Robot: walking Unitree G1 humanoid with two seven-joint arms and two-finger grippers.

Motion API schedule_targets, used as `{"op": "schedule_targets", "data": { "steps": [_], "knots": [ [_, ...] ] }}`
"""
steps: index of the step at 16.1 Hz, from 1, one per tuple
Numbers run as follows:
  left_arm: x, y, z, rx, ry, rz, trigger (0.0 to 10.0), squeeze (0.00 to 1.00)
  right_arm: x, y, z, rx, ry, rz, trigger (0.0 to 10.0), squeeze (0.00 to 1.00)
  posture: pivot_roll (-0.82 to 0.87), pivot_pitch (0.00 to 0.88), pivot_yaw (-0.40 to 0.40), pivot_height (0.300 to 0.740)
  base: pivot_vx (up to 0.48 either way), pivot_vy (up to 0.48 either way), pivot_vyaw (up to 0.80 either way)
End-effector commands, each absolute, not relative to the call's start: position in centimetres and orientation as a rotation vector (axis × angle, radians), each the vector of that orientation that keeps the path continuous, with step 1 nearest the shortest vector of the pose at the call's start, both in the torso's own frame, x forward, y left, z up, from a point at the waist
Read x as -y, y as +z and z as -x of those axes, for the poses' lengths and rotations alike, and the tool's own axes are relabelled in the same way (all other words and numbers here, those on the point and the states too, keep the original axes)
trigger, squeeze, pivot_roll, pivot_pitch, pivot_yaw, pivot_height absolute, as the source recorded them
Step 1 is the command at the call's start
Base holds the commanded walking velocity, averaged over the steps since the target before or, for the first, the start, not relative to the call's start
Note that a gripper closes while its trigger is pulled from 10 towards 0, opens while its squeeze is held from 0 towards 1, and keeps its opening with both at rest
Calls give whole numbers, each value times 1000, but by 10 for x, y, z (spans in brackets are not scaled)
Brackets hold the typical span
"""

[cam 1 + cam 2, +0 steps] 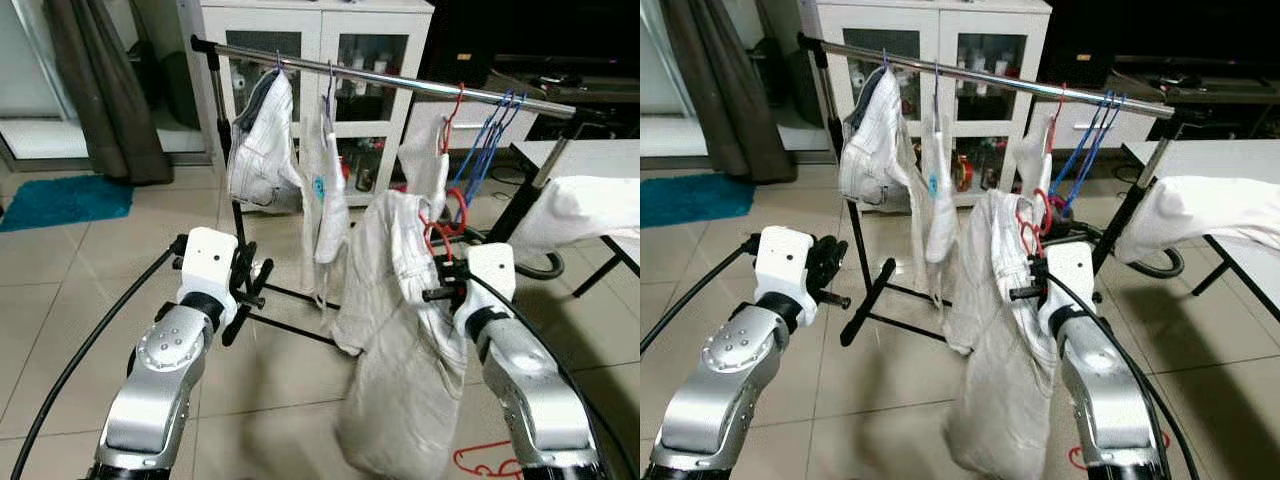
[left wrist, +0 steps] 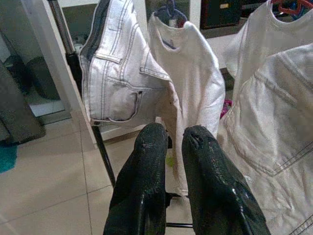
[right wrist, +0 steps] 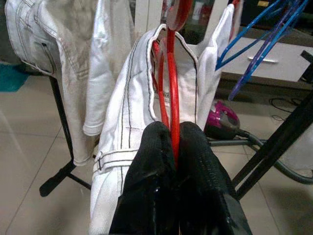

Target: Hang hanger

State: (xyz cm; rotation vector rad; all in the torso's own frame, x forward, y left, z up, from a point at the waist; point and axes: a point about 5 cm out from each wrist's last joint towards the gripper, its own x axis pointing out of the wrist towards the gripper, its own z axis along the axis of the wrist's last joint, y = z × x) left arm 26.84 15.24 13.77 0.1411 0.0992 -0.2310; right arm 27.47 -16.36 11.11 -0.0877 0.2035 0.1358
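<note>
My right gripper [image 3: 171, 147]: pressed together on the red hanger [image 3: 171, 88], pinching its thin wire between my two black fingers [image 3: 151, 161]; in the left eye view it sits right of centre, about mid-height.

Red hanger: it runs straight up out of my fingertips, long axis near vertical, its hook end toward the upper edge of the right wrist view (the very tip is cut off there, so I cannot tell which way the hook opens).

White garment [image 1: 395, 340]: draped on the hanger, hanging down to the lower centre of the left eye view.

Rail [image 1: 400, 82]: a silver bar crossing the upper part of the frame, sloping down toward the right; it lies above and beyond my right gripper, with the hanger's top below it and apart from it.

Open stretch on the rail: I judge the gap between the white shirt [image 1: 330, 190] and the blue hangers [image 1: 485, 140] the likeliest place, up and slightly ahead.

My left gripper [image 2: 171, 147]: slightly parted, holding nothing, left of centre in the left eye view, farther from that gap than my right.
</note>
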Motion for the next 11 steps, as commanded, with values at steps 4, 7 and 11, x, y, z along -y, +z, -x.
{"op": "schedule_targets", "data": {
  "steps": [4,7,11],
  "knots": [
    [-151,141,-271,-87,-243,-133,10000,0,155,136,-289,-96,153,109,10000,0,35,15,-44,740,333,0,0],
    [-151,141,-270,-88,-248,-136,10000,0,147,136,-291,-94,167,113,10000,0,37,12,-46,740,342,0,0],
    [-149,139,-266,-93,-271,-146,10000,0,155,130,-285,-133,89,136,10000,0,37,13,-45,740,341,0,0]
  ]
}}
